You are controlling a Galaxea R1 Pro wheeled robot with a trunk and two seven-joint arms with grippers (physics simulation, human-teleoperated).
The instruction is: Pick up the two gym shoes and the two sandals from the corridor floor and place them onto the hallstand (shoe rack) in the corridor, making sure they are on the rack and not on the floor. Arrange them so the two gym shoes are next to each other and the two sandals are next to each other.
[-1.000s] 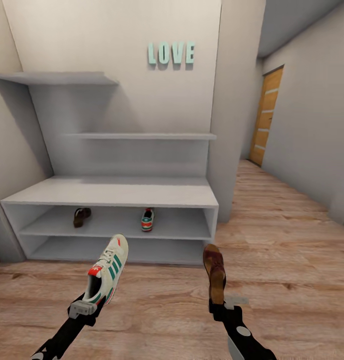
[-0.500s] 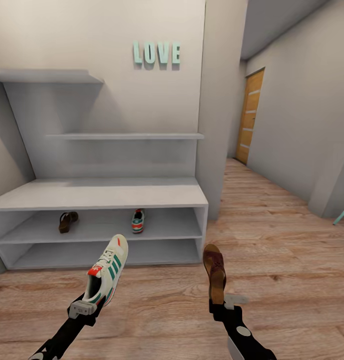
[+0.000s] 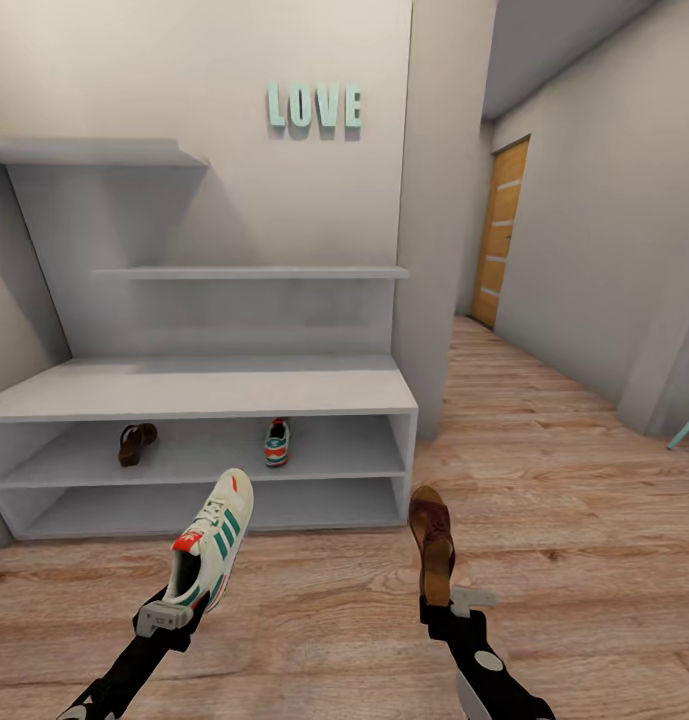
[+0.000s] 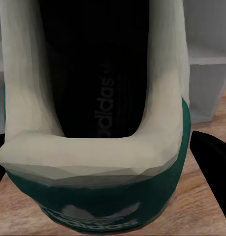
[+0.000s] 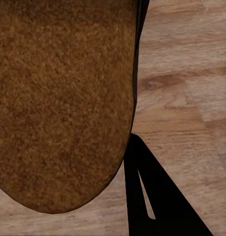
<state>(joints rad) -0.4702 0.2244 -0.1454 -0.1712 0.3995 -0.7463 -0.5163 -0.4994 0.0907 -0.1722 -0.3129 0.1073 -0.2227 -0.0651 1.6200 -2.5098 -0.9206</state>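
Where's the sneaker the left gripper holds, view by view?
Head view: held gym shoe, lower left, toe toward the hallstand.
Left wrist view: its heel and dark insole, close up.
Right wrist view: not seen; the held sandal is there.
Shared landmark: corridor floor.

head view faces hallstand from above, wrist views close on held shoes

Room: pale grey walls. Mint "LOVE" letters mounted high on far wall. Wood-plank floor, light brown, runs right into a corridor. Orange-brown door at far right end. Grey pillar between. Even, soft lighting.
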